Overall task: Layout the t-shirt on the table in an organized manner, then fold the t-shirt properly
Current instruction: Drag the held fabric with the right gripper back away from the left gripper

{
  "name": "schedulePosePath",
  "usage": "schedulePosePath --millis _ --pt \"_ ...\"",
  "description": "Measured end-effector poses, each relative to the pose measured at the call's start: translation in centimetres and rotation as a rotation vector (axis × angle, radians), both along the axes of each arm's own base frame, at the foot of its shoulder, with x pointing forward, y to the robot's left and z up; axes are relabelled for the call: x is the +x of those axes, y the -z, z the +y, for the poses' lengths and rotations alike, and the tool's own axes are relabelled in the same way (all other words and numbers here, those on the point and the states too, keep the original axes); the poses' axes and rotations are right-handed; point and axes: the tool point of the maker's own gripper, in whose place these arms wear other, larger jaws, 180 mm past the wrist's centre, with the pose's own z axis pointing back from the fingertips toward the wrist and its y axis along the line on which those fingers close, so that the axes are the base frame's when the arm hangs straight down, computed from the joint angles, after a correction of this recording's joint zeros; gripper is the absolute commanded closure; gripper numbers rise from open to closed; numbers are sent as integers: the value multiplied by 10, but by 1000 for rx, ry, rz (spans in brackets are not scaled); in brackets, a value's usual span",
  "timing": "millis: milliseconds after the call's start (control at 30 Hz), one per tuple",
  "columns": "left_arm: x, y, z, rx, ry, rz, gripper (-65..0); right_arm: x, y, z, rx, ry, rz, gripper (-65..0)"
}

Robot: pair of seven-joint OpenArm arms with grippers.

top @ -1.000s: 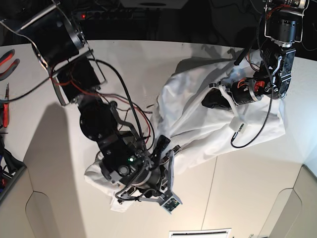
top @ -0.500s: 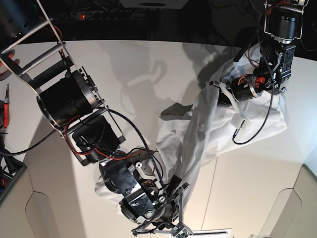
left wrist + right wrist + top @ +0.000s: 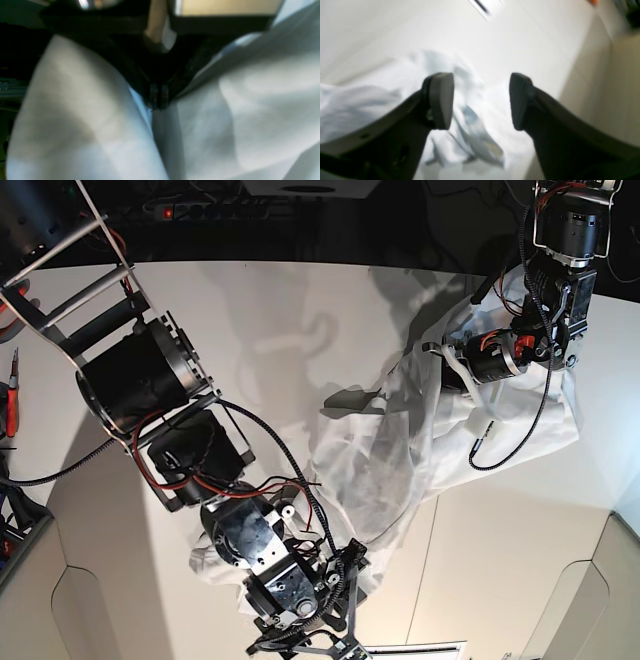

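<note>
Right end effector [image 3: 480,101] spread, empty, above the t-shirt's [image 3: 400,450] near hem on the desk [image 3: 260,310]. Farther back, left end effector [image 3: 157,96] pinches raised cloth. Advice: regrip a hem corner, then pull apart evenly to flatten.

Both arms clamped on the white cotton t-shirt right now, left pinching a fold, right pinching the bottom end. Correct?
Only half right. The left gripper is shut on a fold of the white cotton t-shirt, as the left wrist view shows. The right gripper is not: the right wrist view shows its jaws spread apart with nothing between them, above the cloth on the off-white table.
</note>
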Motion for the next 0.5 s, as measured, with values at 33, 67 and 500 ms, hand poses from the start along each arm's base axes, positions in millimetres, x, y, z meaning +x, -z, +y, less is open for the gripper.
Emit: schedulePosePath --millis 33,67,500 --pt "0 0 0 0 -1 0 0 -2 2 -5 -7 28 16 -314" --pt "0 0 0 0 -1 0 0 -4 5 -7 -11 35 27 -314" --pt "-1 0 -1 -1 3 5 0 -98 69 -37 18 52 129 -314"
